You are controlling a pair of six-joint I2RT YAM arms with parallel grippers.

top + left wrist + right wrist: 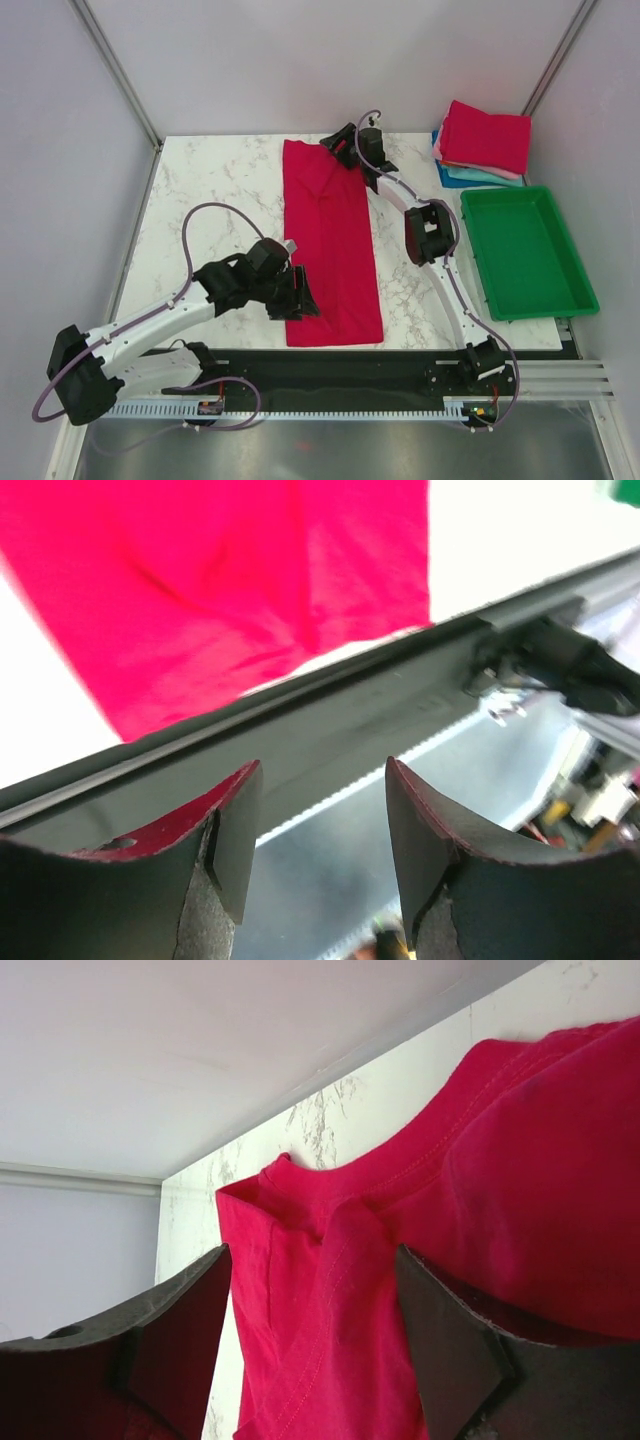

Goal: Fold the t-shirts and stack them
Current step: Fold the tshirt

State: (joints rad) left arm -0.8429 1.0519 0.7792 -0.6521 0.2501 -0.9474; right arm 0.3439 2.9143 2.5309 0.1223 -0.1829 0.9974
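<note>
Marble table [215, 190]: a crimson t-shirt [330, 250] lies folded lengthwise at centre. Green tray [505, 193] at right, with the folded stack [487, 140] behind it, red on top. Left gripper [320, 780], by the near hem: jaws apart, empty. Right gripper [310, 1270], at the collar: jaws wide — apparently clear of the cloth.

Two claws are in view: the left claw [300, 300] and the right claw [338, 141]. One crimson t-shirt [330, 245] lies spread between them. To the right of the right claw are the folded t-shirts [487, 140], seemingly four, though the lower ones barely show. One green tray [527, 250] sits nearby.
</note>
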